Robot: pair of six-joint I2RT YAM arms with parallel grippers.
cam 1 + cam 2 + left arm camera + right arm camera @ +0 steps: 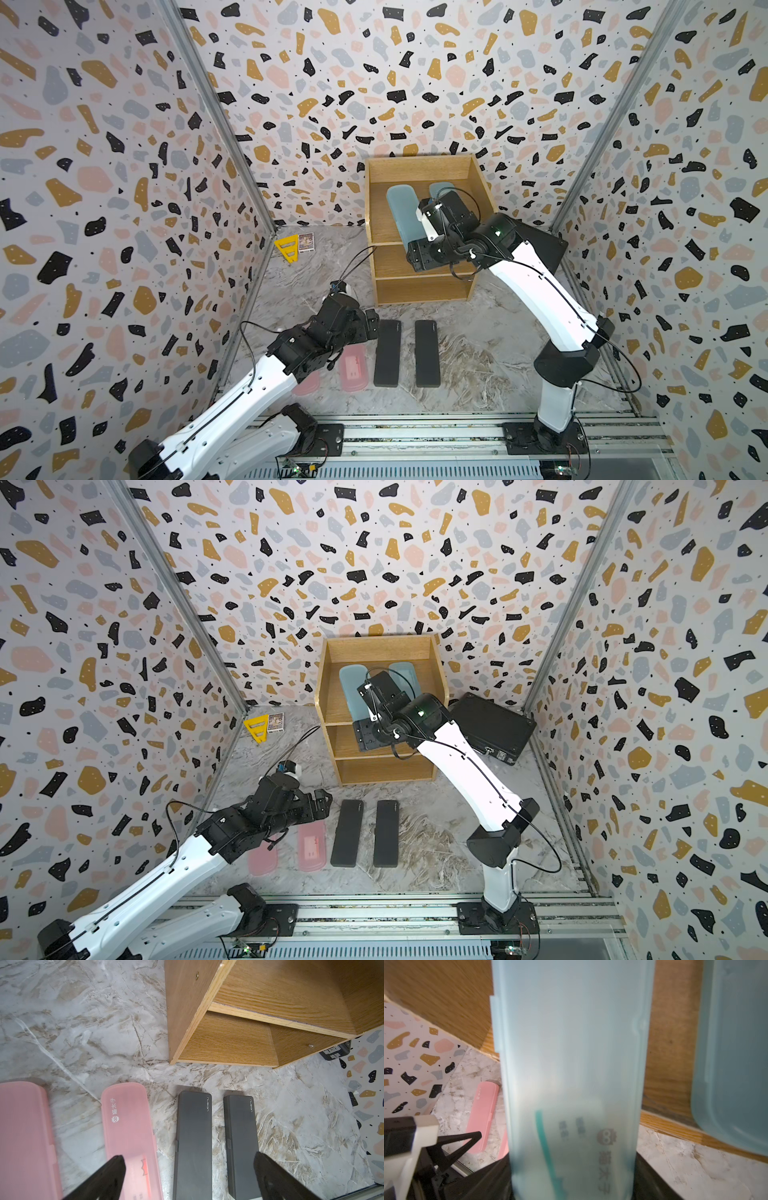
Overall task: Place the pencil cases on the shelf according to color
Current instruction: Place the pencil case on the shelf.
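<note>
Teal case point(571, 1053) gripped in our right hand point(573, 1190) over shelf point(672, 1053) top, beside twin point(733, 1064); we lower, release; left hand point(189, 1159) open.

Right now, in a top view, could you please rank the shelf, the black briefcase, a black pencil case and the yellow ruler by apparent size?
1. shelf
2. black briefcase, partly hidden
3. black pencil case; both look alike
4. yellow ruler

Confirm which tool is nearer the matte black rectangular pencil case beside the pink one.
Left. The left tool hangs open close over that matte black case; the right tool is away at the wooden shelf, top tier, gripping a translucent teal case.
</note>
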